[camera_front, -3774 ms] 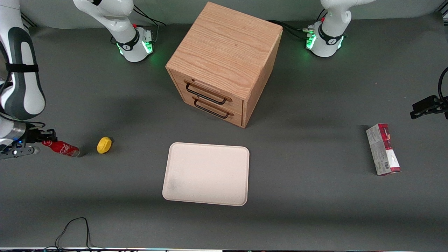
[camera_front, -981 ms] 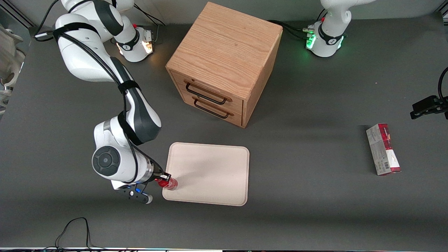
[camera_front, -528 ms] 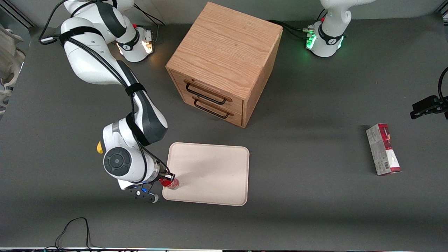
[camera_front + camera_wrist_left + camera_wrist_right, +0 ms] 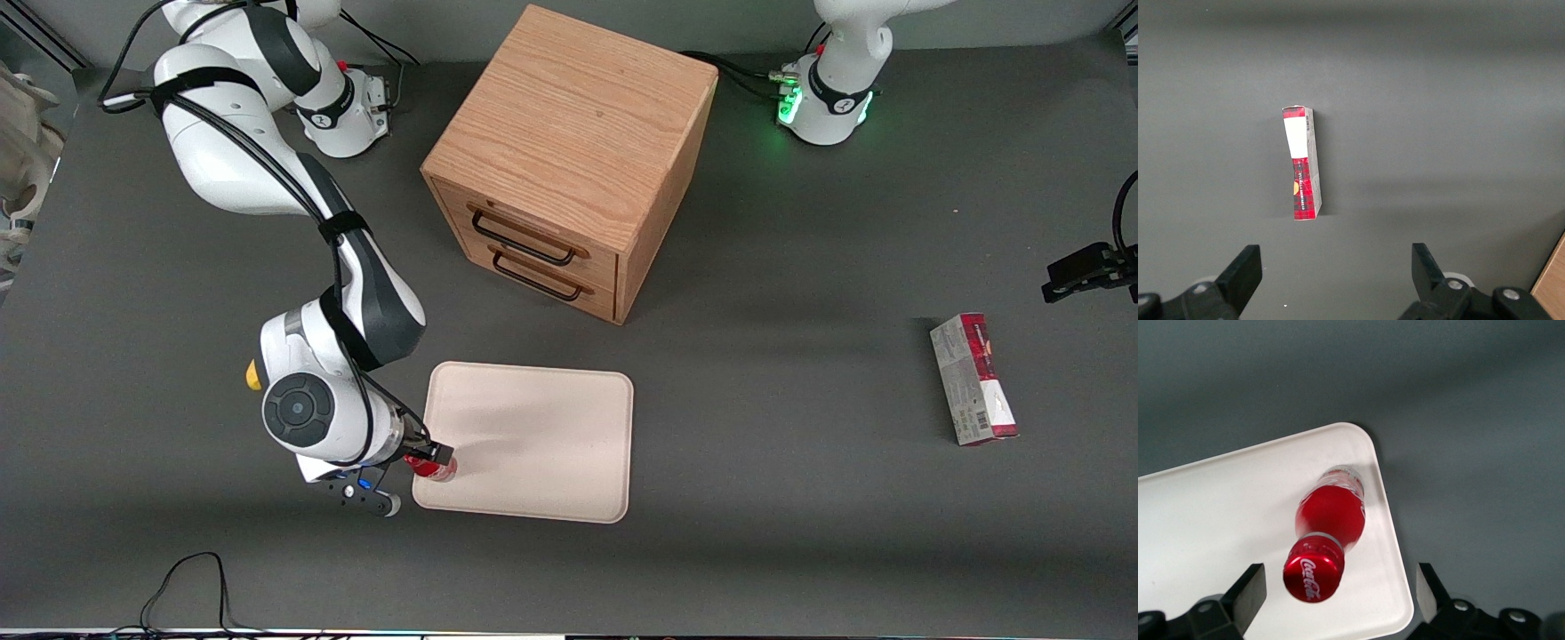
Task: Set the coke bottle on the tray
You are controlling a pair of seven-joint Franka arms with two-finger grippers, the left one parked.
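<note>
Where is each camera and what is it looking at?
Front view: high up facing the robots, looking down at the table, drawer cabinet, tray and working arm.
Right wrist view: on the working arm, looking down past the open gripper at the coke bottle standing on the tray's corner.
Left wrist view: on the parked arm, looking down at the carton.
Shared: front and right wrist views both show bottle and tray; front and left wrist views both show the carton.
</note>
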